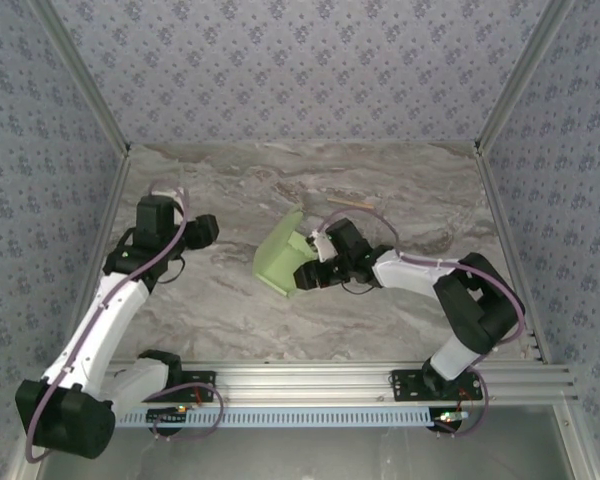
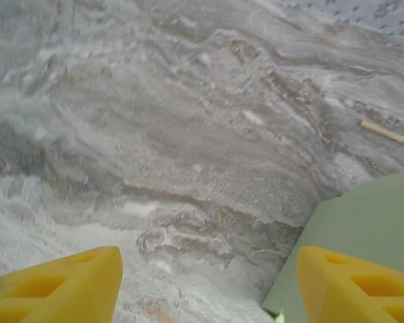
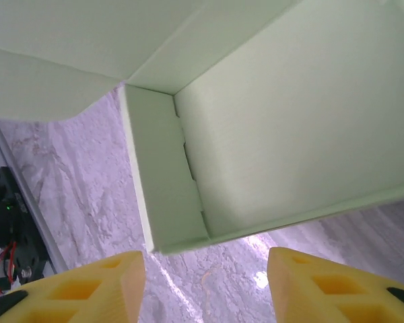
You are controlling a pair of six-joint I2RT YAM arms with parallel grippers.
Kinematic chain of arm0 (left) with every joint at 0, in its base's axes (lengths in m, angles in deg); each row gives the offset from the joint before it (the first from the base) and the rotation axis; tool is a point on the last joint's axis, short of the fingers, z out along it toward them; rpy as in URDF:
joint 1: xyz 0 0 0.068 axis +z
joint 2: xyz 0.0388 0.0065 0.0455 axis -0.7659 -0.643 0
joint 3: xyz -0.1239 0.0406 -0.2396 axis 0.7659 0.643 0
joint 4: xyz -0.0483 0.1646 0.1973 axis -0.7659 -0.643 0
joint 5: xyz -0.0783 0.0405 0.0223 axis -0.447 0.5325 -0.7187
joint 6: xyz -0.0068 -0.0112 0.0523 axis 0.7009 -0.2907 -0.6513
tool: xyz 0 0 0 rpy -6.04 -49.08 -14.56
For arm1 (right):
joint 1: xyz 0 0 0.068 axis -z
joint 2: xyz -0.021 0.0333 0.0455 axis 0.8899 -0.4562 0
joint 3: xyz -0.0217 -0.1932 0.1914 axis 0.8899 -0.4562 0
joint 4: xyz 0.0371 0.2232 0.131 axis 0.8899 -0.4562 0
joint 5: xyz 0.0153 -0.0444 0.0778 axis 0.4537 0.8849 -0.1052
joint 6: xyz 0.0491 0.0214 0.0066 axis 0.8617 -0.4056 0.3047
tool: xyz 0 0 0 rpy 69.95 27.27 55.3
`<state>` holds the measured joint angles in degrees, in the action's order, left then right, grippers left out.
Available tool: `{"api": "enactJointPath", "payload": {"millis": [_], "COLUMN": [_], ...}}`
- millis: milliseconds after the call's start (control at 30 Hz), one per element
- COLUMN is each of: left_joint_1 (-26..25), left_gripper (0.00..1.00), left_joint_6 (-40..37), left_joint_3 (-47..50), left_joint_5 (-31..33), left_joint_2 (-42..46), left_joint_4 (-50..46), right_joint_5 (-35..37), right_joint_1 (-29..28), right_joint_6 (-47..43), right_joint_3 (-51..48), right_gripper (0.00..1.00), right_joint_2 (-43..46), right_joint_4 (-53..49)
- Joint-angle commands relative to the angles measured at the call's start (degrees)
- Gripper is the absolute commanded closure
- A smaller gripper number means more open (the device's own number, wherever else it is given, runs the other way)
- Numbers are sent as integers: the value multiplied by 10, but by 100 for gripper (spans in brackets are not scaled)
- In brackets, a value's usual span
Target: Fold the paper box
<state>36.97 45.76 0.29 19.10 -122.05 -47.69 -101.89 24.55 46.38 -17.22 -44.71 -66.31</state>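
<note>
the paper box (image 1: 285, 262) is the pale green, half-formed shape lying on the marble table (image 1: 230, 180). one flap stands up on its far side. in the right wrist view the paper box (image 3: 289, 121) shows its open inside: a floor panel, a low side wall with small tab notches along the crease, and a broader flap rising above.

the right gripper (image 1: 305, 272) sits close by the box's right side. its yellow fingers (image 3: 108, 282) are spread well apart and nothing is pinched between them. the right gripper (image 3: 205, 266) lines up with the box's near corner, and it may be brushing the card there, though the overhead angle leaves that unclear.

the left gripper (image 1: 202, 230) hangs to the left of the box, well apart from it. from its own camera the left gripper (image 2: 209, 269) is spread wide with only bare table between the fingers, and the box's edge (image 2: 363, 229) lies just beyond the right finger.

a thin wooden stick (image 1: 352, 203) lies on the table beyond the box, to its right.
</note>
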Motion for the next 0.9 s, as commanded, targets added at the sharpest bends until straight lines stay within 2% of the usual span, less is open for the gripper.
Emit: {"api": "enactJointPath", "payload": {"millis": [0,167,333,433,700,867], "left_joint_1": [4,4,5,4,4,4], "left_gripper": [31,31,31,31,31,32], "left_joint_6": [38,43,39,38,42,58], "left_joint_3": [34,58,70,77,96,131], "left_joint_5": [-19,-41,-47,-50,-64,-81], "left_joint_2": [13,14,14,14,13,13], "left_joint_4": [43,61,66,71,83,110], "right_joint_5": [26,70,16,-13,8,50], "right_joint_1": [32,95,136,123,85,65], "right_joint_6": [-38,-103,-130,-114,-40,-11], "right_joint_3": [5,59,106,109,69,64], "right_gripper": [42,41,48,49,49,58], "right_joint_2": [40,17,-45,-62,-73,-79], "right_joint_4": [-37,-95,-116,-97,-44,-39]}}
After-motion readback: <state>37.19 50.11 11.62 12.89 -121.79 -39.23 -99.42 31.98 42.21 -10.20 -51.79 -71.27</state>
